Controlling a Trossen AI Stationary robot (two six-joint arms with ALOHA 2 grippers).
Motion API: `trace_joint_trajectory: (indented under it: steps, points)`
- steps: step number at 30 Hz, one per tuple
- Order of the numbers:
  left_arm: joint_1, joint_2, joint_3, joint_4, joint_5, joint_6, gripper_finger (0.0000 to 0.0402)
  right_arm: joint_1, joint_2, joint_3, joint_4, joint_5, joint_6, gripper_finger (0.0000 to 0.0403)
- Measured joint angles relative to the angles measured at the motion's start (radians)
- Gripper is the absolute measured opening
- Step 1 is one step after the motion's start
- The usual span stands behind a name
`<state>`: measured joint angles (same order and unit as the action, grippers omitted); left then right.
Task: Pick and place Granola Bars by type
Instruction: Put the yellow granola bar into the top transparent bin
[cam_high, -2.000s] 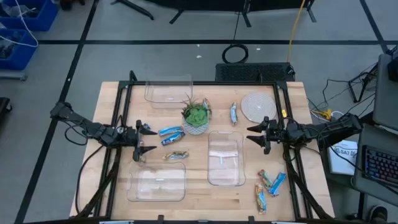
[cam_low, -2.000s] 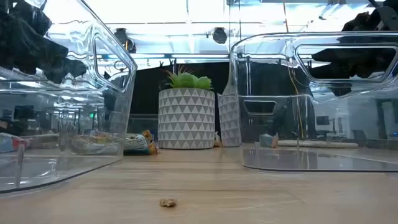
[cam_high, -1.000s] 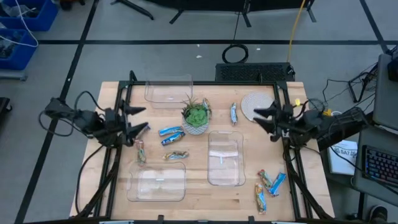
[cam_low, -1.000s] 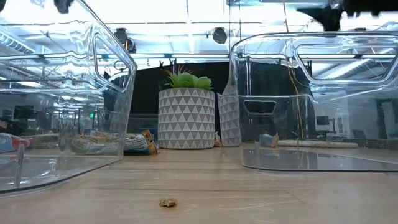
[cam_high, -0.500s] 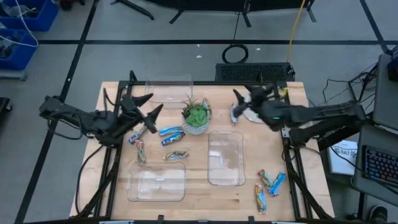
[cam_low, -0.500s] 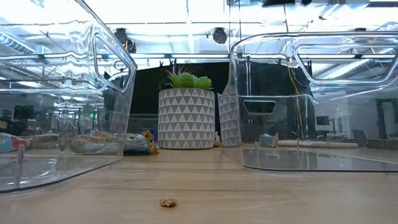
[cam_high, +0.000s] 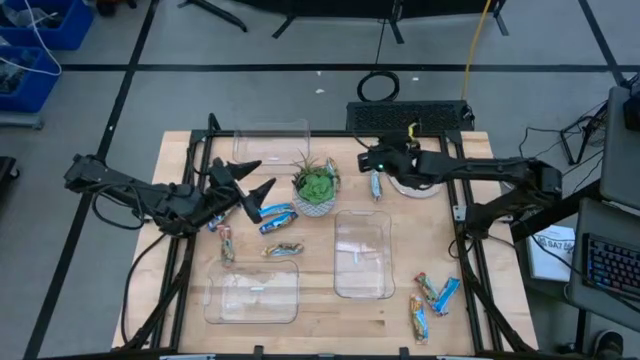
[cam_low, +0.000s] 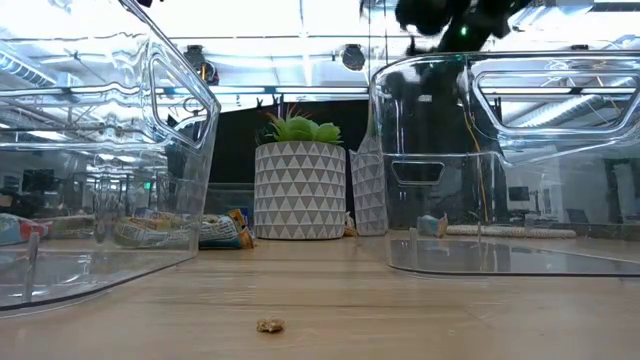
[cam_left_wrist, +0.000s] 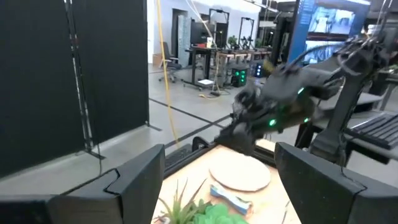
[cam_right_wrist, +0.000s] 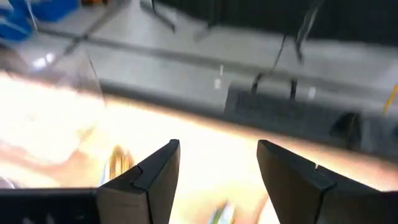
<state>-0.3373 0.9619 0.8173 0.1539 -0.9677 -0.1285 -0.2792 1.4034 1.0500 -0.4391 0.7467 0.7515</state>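
Blue-wrapped granola bar (cam_high: 375, 183) lies below the released right end effector (cam_high: 372, 160); descending off-centre could knock it against the potted plant (cam_high: 316, 188); left end effector (cam_high: 251, 181) also released

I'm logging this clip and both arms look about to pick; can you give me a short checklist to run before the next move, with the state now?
1. Left gripper open: ok, its dark fingers are spread above the blue-wrapped granola bars.
2. Right gripper open: ok, per its wrist view, fingers spread.
3. Right gripper near a target: ok, beside the lone blue-wrapped bar by the round pale coaster.
4. Both grippers free of bars: ok.
5. Clear plastic bins hold no bars: ok.
6. Left gripper clear of the potted green plant: ok, it is well above it.
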Motion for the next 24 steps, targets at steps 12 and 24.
trace_joint_trajectory:
  steps: [12, 24]
  points:
    - [-0.012, -0.008, 0.000, 0.003, 0.134, -0.069, 0.0305, -0.088, 0.203, 0.001, -0.142, -0.337, 0.232, 0.0208]
    - [-0.012, -0.008, 0.000, 0.039, 0.165, -0.040, 0.0305, -0.050, 0.306, -0.006, -0.179, -0.465, 0.300, 0.0208]
